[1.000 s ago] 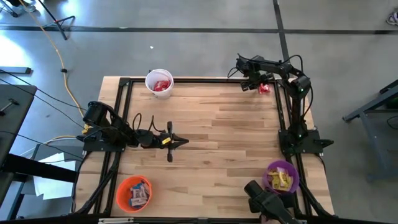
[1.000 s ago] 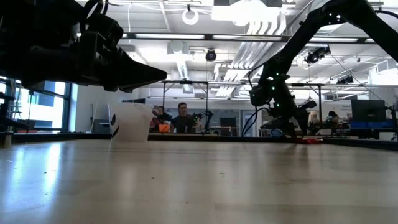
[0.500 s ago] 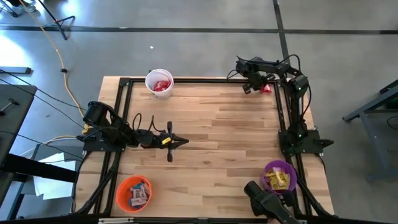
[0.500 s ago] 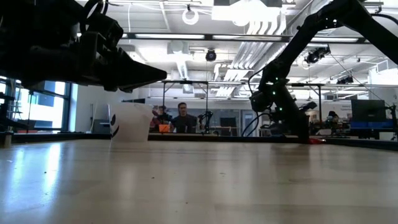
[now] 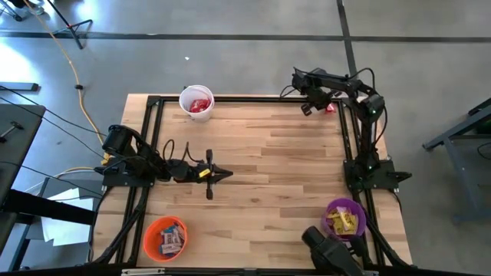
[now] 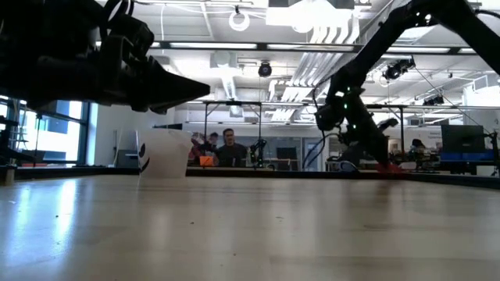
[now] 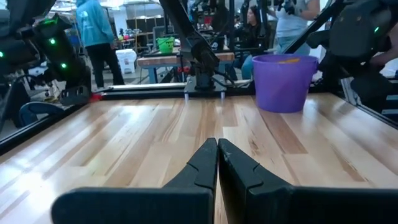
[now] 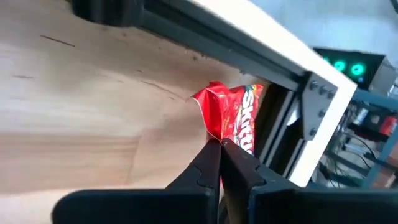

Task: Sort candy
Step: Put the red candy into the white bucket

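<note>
At the left side of the wooden table [image 5: 253, 153], the left gripper [image 5: 229, 175] is seen well above the boards, with its two fingers pressed together and nothing held between them. Near the front left corner, an orange cup [image 5: 165, 237] is found, and blue-and-white bars [image 5: 170, 238] are seen inside it. At the far left corner, a white cup [image 5: 196, 101] is standing, and red packets [image 5: 200, 106] are lying in it.

Farther right, at the far right corner, the right gripper [image 5: 310, 107] is placed close to the black frame [image 5: 253, 100] that runs around the table. Its fingers [image 8: 208, 163] are closed on the edge of a red candy packet [image 8: 229, 117]. The packet is seen right beside the frame rail, in the corner, and white letters are printed on it. It cannot be told if the packet is lifted off the boards or not.

At the front right corner, a purple cup [image 5: 349, 217] is found, with yellow packets [image 5: 344, 222] inside it.

In the low view, a person [image 6: 227, 147] is seen far behind the table, in the room.
</note>
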